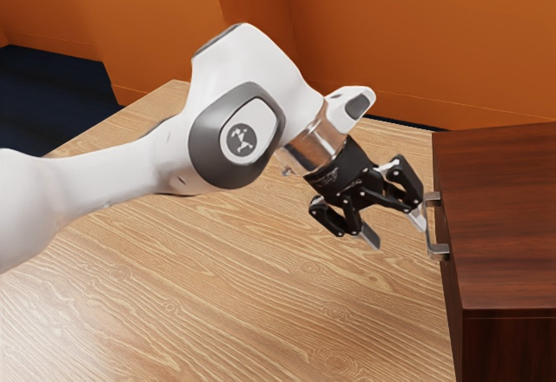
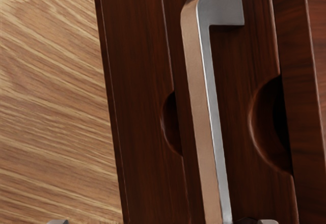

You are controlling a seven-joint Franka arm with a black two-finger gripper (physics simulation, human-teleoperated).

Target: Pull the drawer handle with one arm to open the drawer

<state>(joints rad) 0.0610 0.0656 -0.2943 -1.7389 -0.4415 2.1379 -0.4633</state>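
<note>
A dark wooden cabinet (image 1: 499, 217) stands on the table at the exterior view's right. Its drawer front faces the arm and carries a silver bar handle (image 1: 433, 223). My black gripper (image 1: 396, 227) hovers just short of that handle, open, with nothing between its fingers. One fingertip (image 1: 420, 218) is close to the bar and the other (image 1: 372, 237) lies lower and further back. In the wrist view the handle (image 2: 206, 112) runs lengthwise across the drawer front (image 2: 135, 81), directly ahead of my hand, with a rounded recess on each side of it.
The light wooden table (image 1: 217, 295) spreads out under and behind the arm. An orange wall (image 1: 417, 26) closes off the back. A small screw-like piece is part of the arm at my wrist.
</note>
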